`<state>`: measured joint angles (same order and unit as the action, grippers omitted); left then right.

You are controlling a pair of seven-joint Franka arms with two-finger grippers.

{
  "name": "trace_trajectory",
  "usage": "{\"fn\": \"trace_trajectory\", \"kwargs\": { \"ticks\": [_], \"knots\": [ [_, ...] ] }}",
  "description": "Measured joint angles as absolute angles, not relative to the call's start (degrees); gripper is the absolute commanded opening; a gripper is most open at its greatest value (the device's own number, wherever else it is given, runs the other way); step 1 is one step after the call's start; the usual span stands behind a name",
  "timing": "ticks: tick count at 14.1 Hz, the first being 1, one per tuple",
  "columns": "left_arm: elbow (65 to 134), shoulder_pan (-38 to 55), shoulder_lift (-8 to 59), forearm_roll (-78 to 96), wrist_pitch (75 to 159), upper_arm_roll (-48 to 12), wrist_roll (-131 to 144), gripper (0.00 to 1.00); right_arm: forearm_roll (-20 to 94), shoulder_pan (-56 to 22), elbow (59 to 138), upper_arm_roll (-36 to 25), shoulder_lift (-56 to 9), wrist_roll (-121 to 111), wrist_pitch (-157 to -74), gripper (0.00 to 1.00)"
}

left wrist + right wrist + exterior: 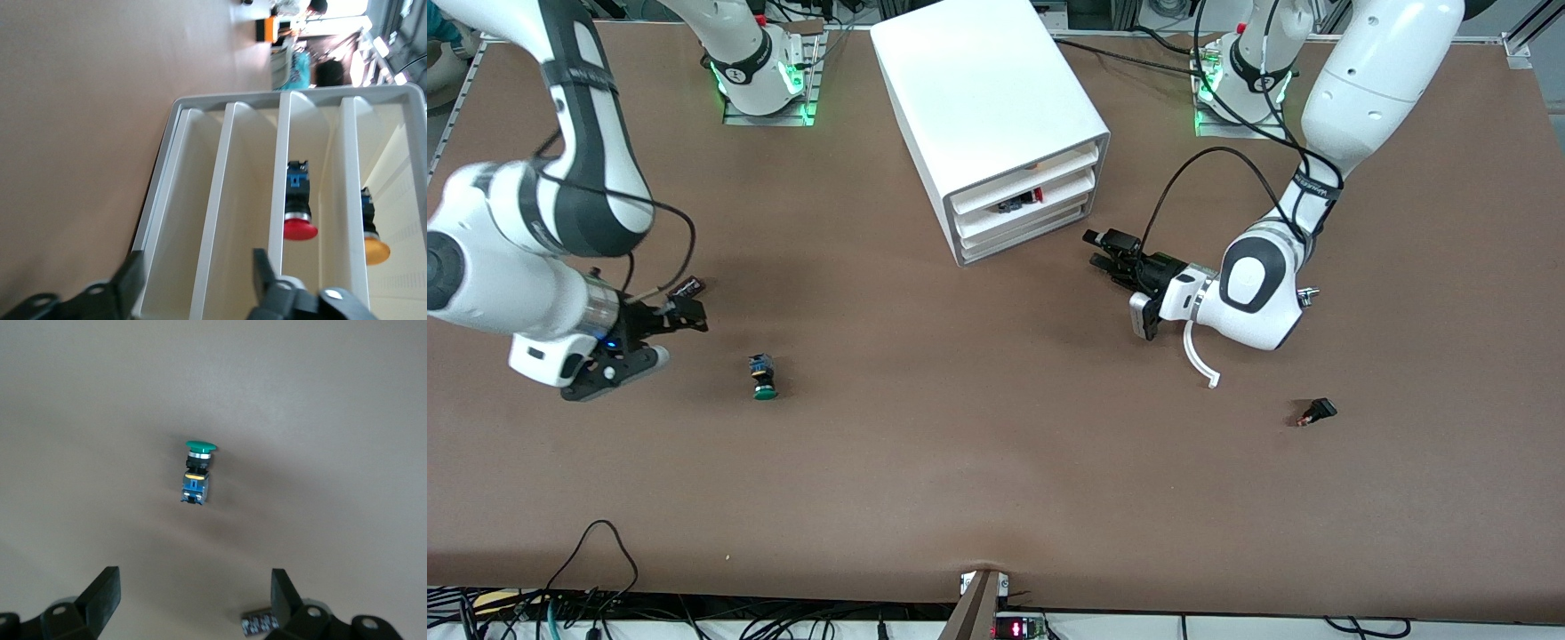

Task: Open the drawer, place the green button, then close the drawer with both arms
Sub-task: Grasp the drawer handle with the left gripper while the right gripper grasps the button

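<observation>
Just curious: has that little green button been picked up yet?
No, the button lies on the table, apart from the open right gripper.

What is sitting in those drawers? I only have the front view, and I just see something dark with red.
Observer: The left wrist view shows a red-capped button in one compartment of the cabinet and a yellow-capped button in the next one up.
Operator: Is the left gripper lined up?
Observer: The left gripper is open, its fingers framing the drawer at its front lip.
Operator: And the green one?
Observer: The button lies on its side, centred ahead of the open right gripper.
</observation>
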<state>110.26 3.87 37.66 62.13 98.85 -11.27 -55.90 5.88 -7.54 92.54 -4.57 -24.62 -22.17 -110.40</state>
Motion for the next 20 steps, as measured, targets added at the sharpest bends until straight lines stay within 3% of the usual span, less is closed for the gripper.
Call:
{"fn": "trace_trajectory", "kwargs": {
  "ticks": [3,8,12,14,16,18,19,20],
  "knots": [
    [112.26,4.08,38.22,65.96,98.84,-12.35,-58.34,0.55,6.26,-7.53,93.63,-4.63,-28.93,-22.05,-115.62,1.00],
    [115.12,4.22,38.25,66.46,98.83,-13.65,-60.09,0.57,6.33,-7.85,98.65,-4.62,-36.10,-22.04,-131.75,1.00],
    [116.65,4.29,38.77,67.18,98.84,-14.22,-62.91,0.56,6.90,-10.69,98.54,-4.56,-37.58,-20.62,-133.63,1.00],
    [117.40,4.43,39.94,69.04,98.84,-14.33,-65.85,0.44,6.96,-11.74,98.46,-4.56,-37.48,-19.81,-133.64,1.00],
    [117.51,4.70,41.23,70.21,98.84,-14.42,-67.82,0.23,6.96,-11.90,98.47,-4.59,-37.47,-19.80,-133.66,1.00],
    [117.54,4.94,41.82,70.72,98.84,-14.58,-68.23,0.14,6.96,-11.88,98.55,-4.74,-37.49,-19.81,-133.66,0.99],
    [117.64,5.08,41.88,70.73,98.84,-14.61,-68.27,0.00,6.96,-11.86,98.62,-4.81,-37.55,-19.81,-133.66,0.97],
    [117.79,5.20,41.88,70.73,98.84,-14.62,-68.33,0.00,6.96,-11.84,98.73,-4.90,-37.64,-19.81,-133.66,0.92]
  ]
}}
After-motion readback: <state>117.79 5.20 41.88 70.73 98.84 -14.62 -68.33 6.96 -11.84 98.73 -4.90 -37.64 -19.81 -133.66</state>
